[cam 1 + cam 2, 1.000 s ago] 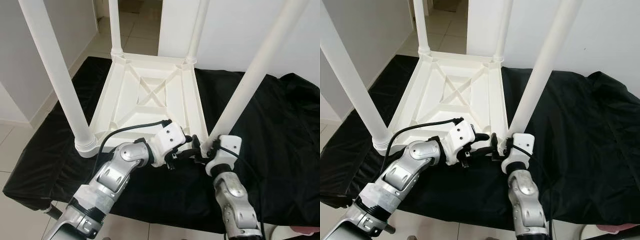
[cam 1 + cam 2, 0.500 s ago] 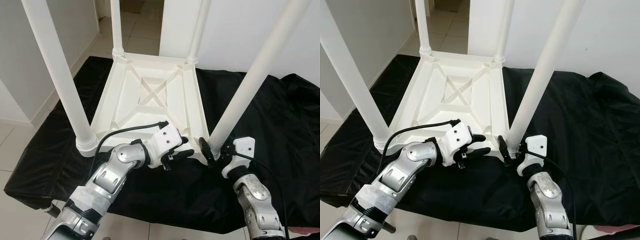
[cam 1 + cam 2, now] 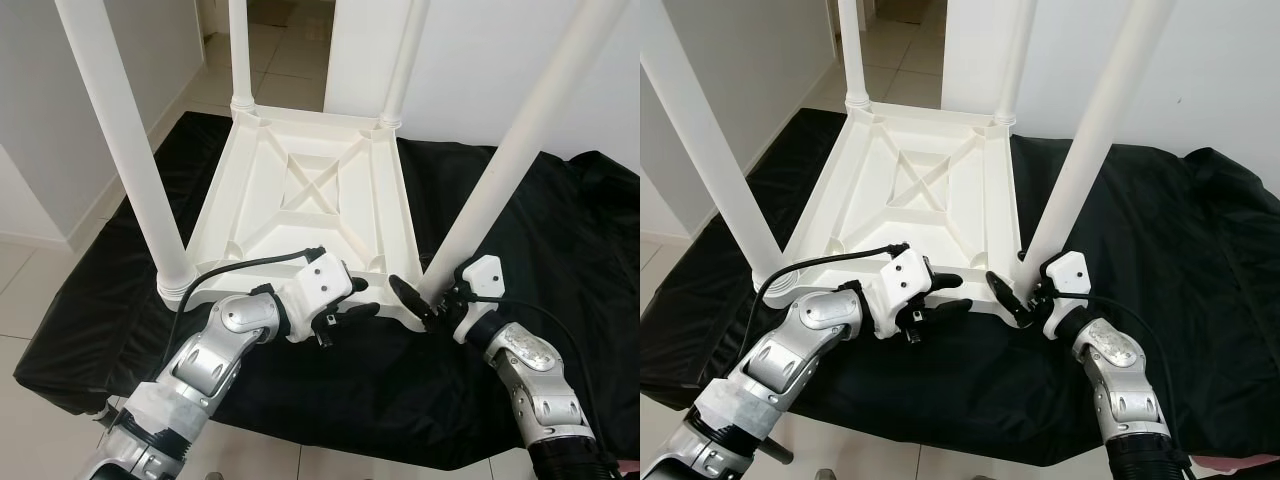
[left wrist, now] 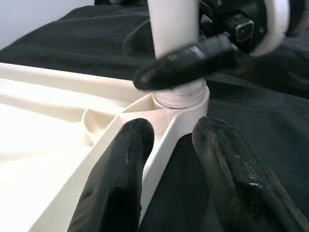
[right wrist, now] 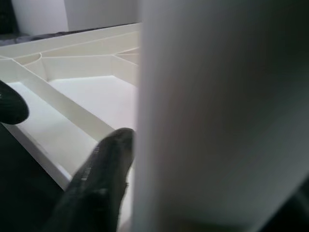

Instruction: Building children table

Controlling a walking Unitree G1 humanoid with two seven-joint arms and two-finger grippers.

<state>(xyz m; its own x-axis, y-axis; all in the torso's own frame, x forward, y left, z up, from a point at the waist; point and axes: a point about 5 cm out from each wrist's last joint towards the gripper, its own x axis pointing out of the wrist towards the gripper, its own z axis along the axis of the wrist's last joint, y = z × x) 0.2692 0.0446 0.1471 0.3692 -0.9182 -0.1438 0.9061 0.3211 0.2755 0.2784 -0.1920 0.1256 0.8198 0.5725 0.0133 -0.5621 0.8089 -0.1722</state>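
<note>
A white plastic children's table lies upside down on a black cloth, its legs pointing up. My right gripper is at the base of the near right leg. One black finger lies across the leg just above its collar, and the other reaches round behind. The right wrist view has the leg pressed up against one finger. My left gripper is open at the table's near rim, beside that corner, with one finger on each side of the rim.
The black cloth covers a low platform and falls away at its near edge onto pale floor tiles. White walls stand to the left and behind, with a doorway at the back. The other three legs rise high around the table.
My right wrist has swung out to the right while its fingers stayed at the leg's base. The left gripper has slipped a little leftward along the rim.
</note>
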